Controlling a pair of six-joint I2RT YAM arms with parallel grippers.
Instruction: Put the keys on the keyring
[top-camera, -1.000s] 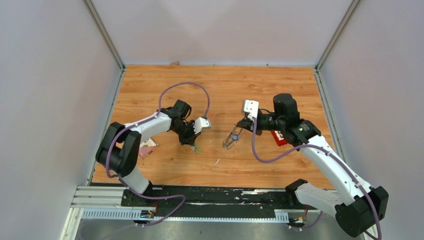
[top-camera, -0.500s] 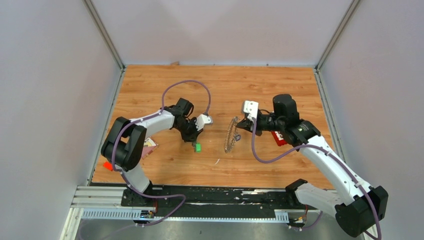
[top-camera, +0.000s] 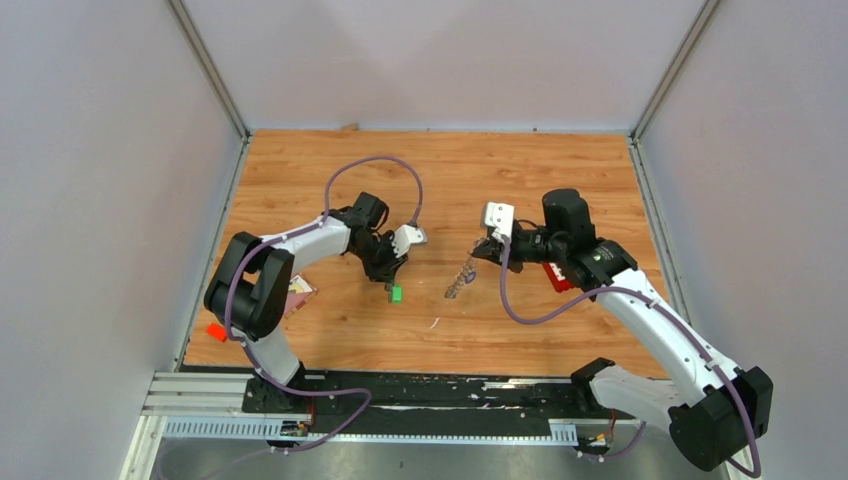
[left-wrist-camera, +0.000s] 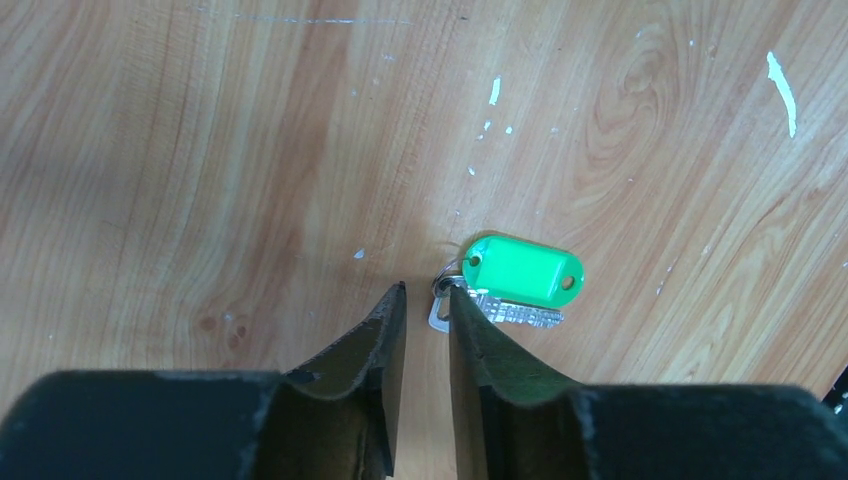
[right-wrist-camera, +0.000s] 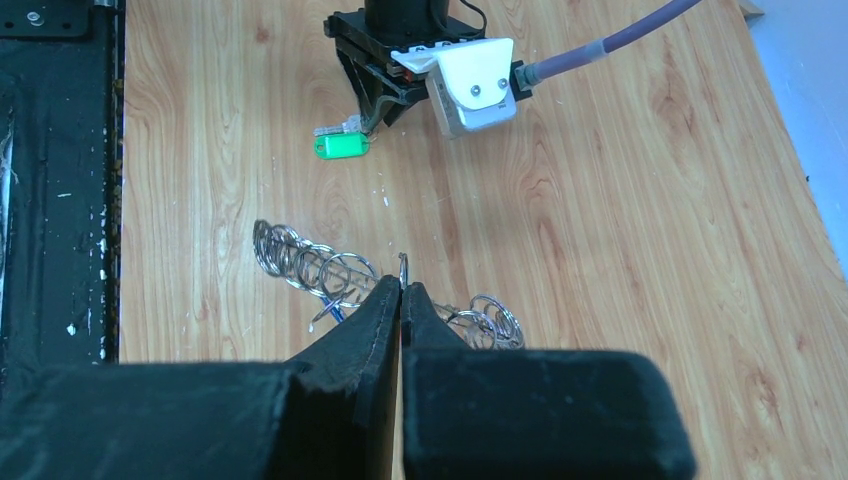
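The green-headed key (left-wrist-camera: 522, 271) lies flat on the wooden table, its silver blade (left-wrist-camera: 515, 314) beneath the tag. My left gripper (left-wrist-camera: 428, 288) stands just behind it, slightly open with nothing between its fingers; the right-hand fingertip (left-wrist-camera: 462, 300) sits against the key's small loop. In the top view the left gripper (top-camera: 390, 272) is right above the green key (top-camera: 397, 293). My right gripper (right-wrist-camera: 402, 285) is shut on the wire of the keyring (right-wrist-camera: 300, 262), which hangs edge-on above the table (top-camera: 460, 280). A blue key (right-wrist-camera: 333, 311) dangles among its rings.
A red block (top-camera: 557, 276) lies under the right arm's forearm. A pink card (top-camera: 297, 295) sits by the left arm's base, and a small red piece (top-camera: 215, 331) lies near the table's left front edge. Walls enclose the table on three sides.
My left gripper has opened and the green key now lies loose on the table. The keyring in my right gripper has swung from face-on to edge-on.
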